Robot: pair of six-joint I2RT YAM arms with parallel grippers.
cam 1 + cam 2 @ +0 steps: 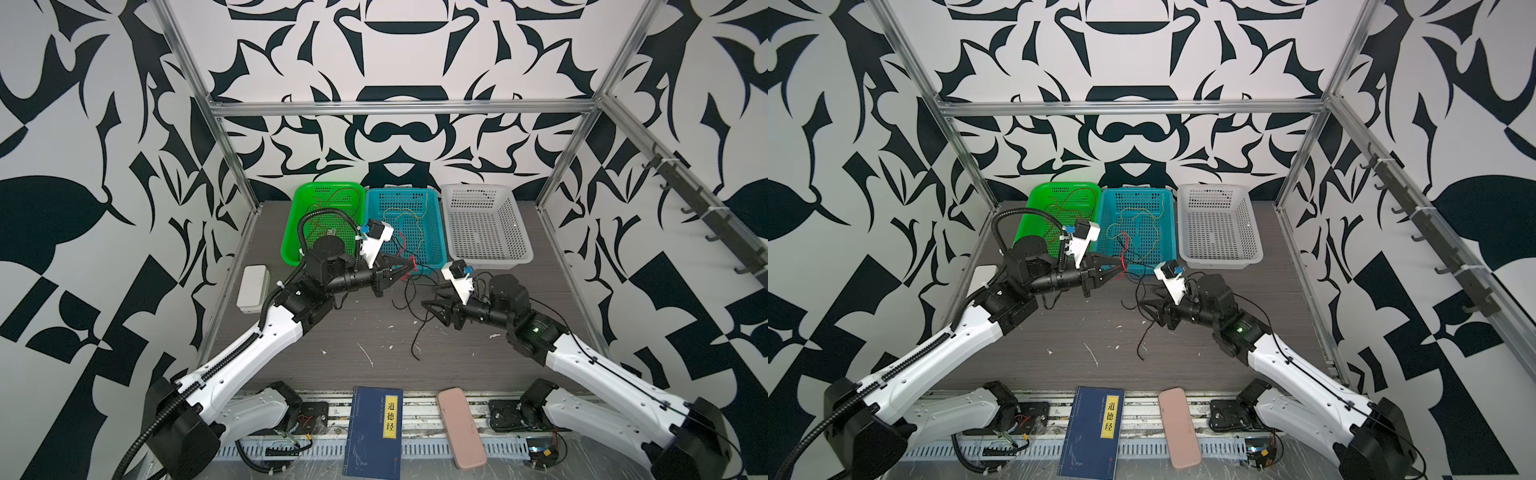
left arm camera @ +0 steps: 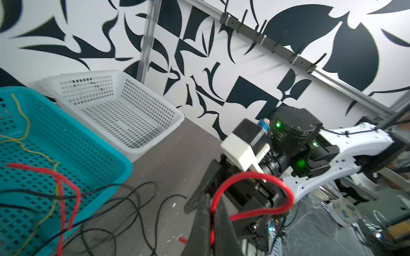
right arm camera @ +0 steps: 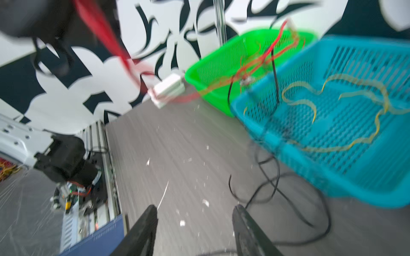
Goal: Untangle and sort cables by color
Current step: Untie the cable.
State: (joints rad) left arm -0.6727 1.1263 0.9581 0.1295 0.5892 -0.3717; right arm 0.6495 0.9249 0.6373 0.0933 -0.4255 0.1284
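L gripper (image 1: 409,266) is clamped tight on the red cable (image 2: 255,177). In the left wrist view we see it pinched btw the fingers, w/ a loop standing out beside the tips. This gripper sits by the near rim of the blue basket (image 1: 401,190).

More red lies in that basket, crossed by black cables (image 1: 415,332); same strand or not, we cannot tell.

R gripper (image 3: 193,210): jaws apart at a moderate gap, nothing btw them. It's low over the surface (image 1: 332,332), just beside the black tangle, which sprawls from the blue basket's near edge onto the surface.

Yellow cables (image 1: 399,212) curl inside the blue basket. Green basket (image 1: 328,185) holds thin reddish strands. White basket (image 1: 490,261) stands right of the blue one, side by side.
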